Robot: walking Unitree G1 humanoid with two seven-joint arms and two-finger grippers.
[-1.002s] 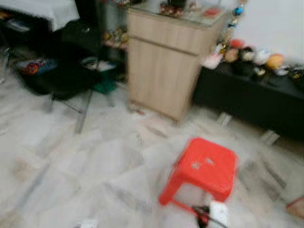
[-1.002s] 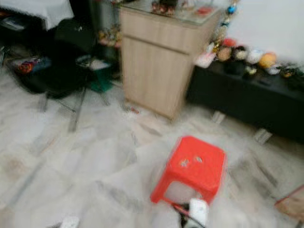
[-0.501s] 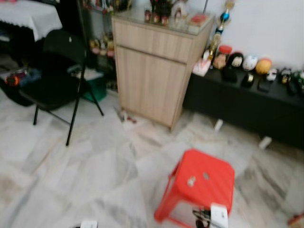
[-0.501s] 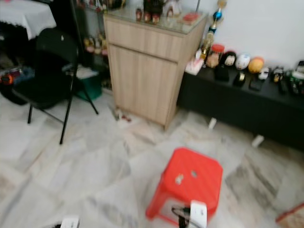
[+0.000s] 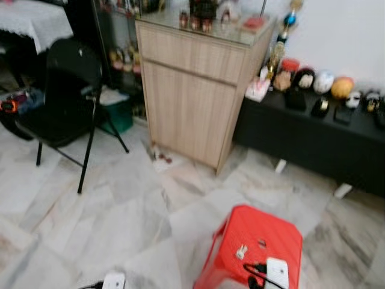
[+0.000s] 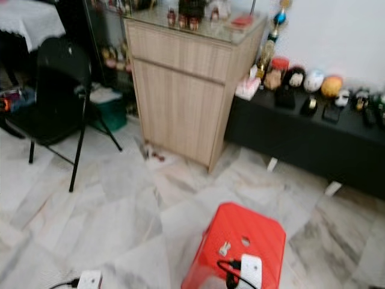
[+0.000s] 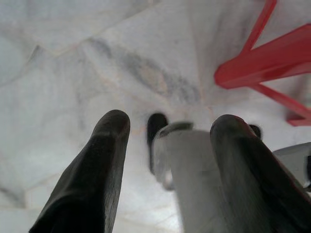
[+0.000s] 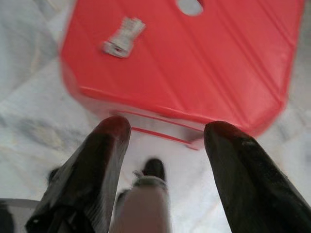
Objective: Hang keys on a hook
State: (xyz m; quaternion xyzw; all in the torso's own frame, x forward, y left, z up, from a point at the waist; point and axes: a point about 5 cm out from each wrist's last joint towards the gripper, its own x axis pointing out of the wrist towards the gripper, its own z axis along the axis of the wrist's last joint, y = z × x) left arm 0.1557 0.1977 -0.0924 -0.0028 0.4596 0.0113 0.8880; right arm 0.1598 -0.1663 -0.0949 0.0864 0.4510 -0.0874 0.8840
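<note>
You looked down at a room with a pale marble floor. A red stool stood on the floor, near you and a bit to the right. A small silver thing that looked like the keys lay flat on top of the stool, next to a little round hole in the seat. The picture was too blurry to tell more about the keys.

Your right tool hung above the near edge of the stool. Its two black fingers were spread wide apart and held nothing. In the right wrist view the keys lay on the red seat, well apart from the fingers.

Your left tool hung over the bare floor, just left of the stool's red legs. Its fingers were spread apart too, and they held nothing.

Far off stood a tall wooden cabinet with small things on its glass top. To the right of it, a low black bench ran along the white wall, and it carried a row of round toys. To the left of the cabinet stood a black folding chair. A green box sat on the floor between the chair and the cabinet.
</note>
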